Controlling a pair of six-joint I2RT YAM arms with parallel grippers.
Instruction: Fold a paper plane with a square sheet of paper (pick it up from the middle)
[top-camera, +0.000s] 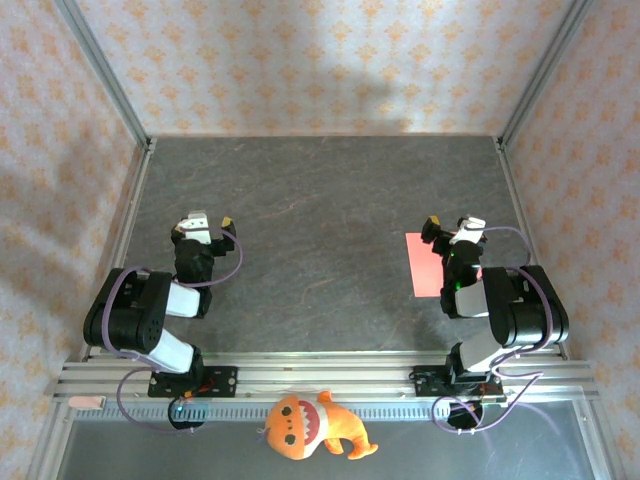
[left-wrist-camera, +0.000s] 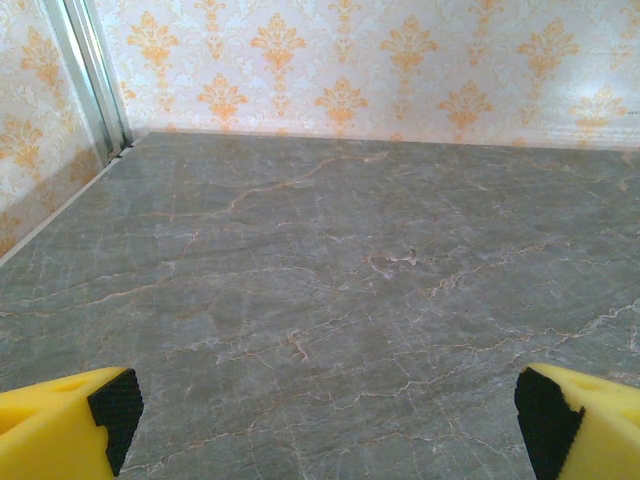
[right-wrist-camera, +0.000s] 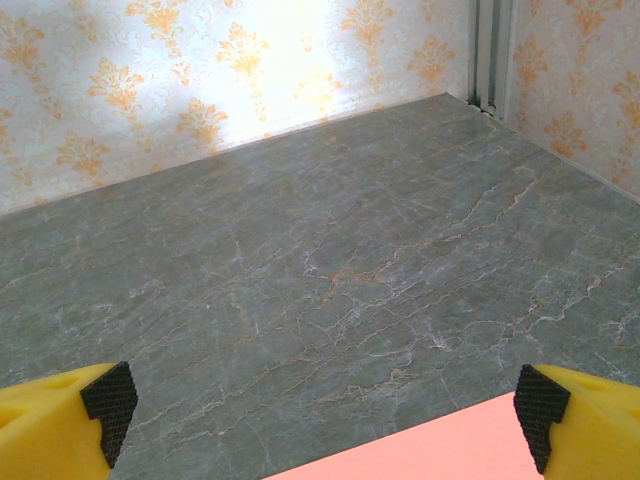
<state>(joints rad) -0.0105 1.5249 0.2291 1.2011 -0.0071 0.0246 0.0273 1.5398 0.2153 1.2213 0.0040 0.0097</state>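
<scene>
Lying flat on the grey marbled table (top-camera: 320, 180) is one square sheet of paper (top-camera: 424, 268), red-pink and with no fold that can be made out, on the right half of the surface. Its right edge runs under the right gripper (top-camera: 453, 228), which sits over it with jaws released and spread wide, gripping nothing. From the right wrist, a slanted strip of the sheet shows at the bottom, between the two yellow fingers (right-wrist-camera: 60, 425) and closer to the right-hand one. The left gripper (top-camera: 214, 222), one of two in all, is likewise spread wide with nothing between its jaws, over bare table well apart from the sheet. Each gripper has two yellow fingers with black pads, four in total. One orange plush toy (top-camera: 312, 427) lies at the near edge, between the two arm bases and beyond the rail
</scene>
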